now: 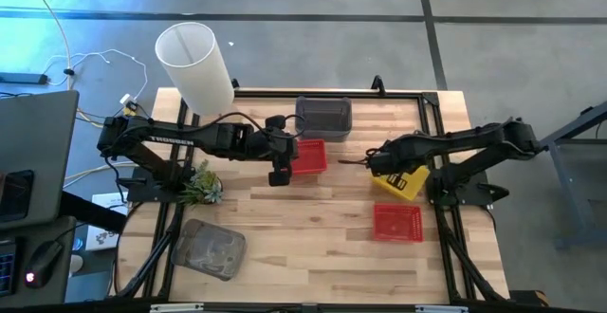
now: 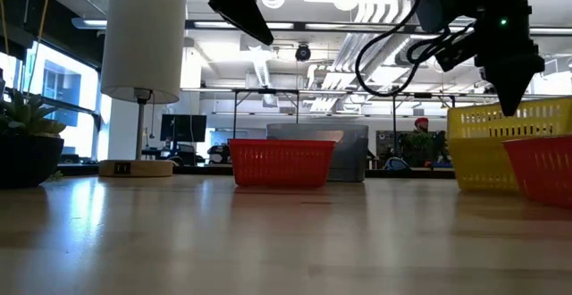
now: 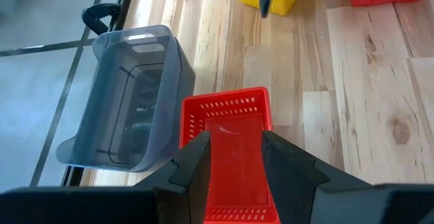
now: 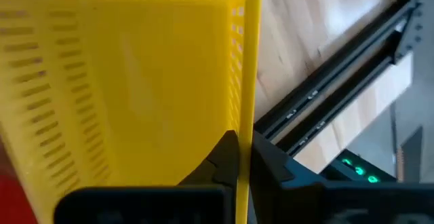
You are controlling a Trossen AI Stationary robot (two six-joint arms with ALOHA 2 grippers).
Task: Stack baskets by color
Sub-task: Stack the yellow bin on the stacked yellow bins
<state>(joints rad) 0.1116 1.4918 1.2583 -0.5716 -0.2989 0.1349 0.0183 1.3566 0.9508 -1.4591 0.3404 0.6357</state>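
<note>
A yellow basket [image 1: 400, 182] stands askew on the right half of the table, with my right gripper [image 1: 372, 167] shut on its wall. A red basket [image 1: 309, 156] rests on its bottom at the table's middle. My left gripper [image 3: 235, 157] hangs open above it and touches nothing; in the low view it [image 2: 241, 9] is well clear of that basket [image 2: 281, 163]. A dark grey basket [image 1: 323, 116] stands just beyond the red one. A second red basket [image 1: 396, 222] sits near the right front, and another grey basket [image 1: 211, 248] at the near left. My right gripper pinches the yellow basket's upright wall [image 4: 248, 108] at its rim, one finger [image 4: 224, 157] inside the basket and one outside. It comes from above, slanting down, at the side facing the table's back right. In the low view the basket's bottom [image 2: 478, 183] looks to be on the table.
A tall white cylinder [image 1: 194, 62] on a wooden base stands at the far left, and a green leafy clump [image 1: 201, 186] lies by the left arm's base. A black frame [image 1: 432, 114] runs round the table. Bare wood lies at the near middle.
</note>
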